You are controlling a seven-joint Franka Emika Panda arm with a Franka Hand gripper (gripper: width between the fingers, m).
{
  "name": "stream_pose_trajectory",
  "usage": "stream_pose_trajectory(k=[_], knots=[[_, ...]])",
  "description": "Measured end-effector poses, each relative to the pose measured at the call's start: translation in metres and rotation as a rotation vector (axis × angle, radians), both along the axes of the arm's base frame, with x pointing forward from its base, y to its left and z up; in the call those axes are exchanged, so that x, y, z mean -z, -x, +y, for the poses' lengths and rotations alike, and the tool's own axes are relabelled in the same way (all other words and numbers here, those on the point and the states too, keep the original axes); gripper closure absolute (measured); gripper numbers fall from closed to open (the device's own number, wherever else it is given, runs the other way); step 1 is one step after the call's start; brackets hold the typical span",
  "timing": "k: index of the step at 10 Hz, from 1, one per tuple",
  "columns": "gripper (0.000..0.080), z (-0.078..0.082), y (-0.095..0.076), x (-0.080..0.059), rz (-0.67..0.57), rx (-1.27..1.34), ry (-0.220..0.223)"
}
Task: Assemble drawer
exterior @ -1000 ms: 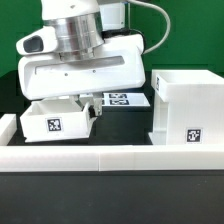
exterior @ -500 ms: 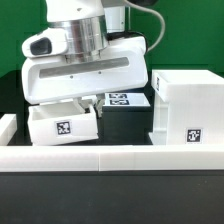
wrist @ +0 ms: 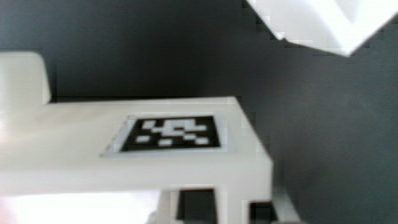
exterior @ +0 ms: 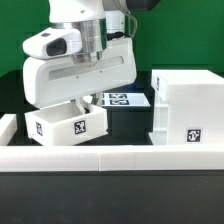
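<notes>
My gripper [exterior: 84, 102] is shut on the wall of a small white open-top tray [exterior: 65, 125] and holds it lifted and tilted just above the black table, at the exterior view's left. Its fingertips are hidden behind the hand and the tray. The tray's square marker faces the camera. In the wrist view the tray [wrist: 178, 133] fills the lower left of the frame with a marker on it. The tall white box casing [exterior: 186, 105] stands upright at the exterior view's right, apart from the tray; a corner of it shows in the wrist view [wrist: 329, 25]. The second tray is out of view.
A low white wall [exterior: 120, 156] runs along the table's front edge, just in front of the held tray. The marker board [exterior: 122, 99] lies flat on the table behind, between the tray and the casing.
The tray has been lowered slightly, and it has shifted a little toward the casing with the gripper. The casing has not moved.
</notes>
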State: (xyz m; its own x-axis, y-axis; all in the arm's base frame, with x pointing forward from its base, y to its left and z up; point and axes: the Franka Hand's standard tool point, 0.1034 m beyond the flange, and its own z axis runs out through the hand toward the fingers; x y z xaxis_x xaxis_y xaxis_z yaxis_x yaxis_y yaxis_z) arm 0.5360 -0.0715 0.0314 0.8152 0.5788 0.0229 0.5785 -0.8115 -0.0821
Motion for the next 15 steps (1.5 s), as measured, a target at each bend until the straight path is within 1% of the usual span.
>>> stream_pose_trajectory(k=[2,3,4,6,8,10,12,13,15], knots=[[0.0755,-0.002,0.001,0.001,-0.007,-0.126,-0.001],[0.0755,-0.006,-0.002,0.003,-0.014,-0.258,0.003],[0.0755,-0.007,0.0,0.005,-0.008,-0.345,0.005],[0.0755,-0.006,0.0,0.007,-0.009,-0.493,0.015],[0.0755,-0.008,0.001,0.008,-0.009,-0.551,0.017],[0.0755,-0.007,0.001,0.008,-0.007,-0.55,0.018],[0.0755,0.001,0.0,0.008,0.001,-0.633,0.041],[0.0755,0.005,-0.001,0.008,0.001,-0.655,0.044],[0.0755,0.0,0.0,0.009,0.002,-0.739,0.045]])
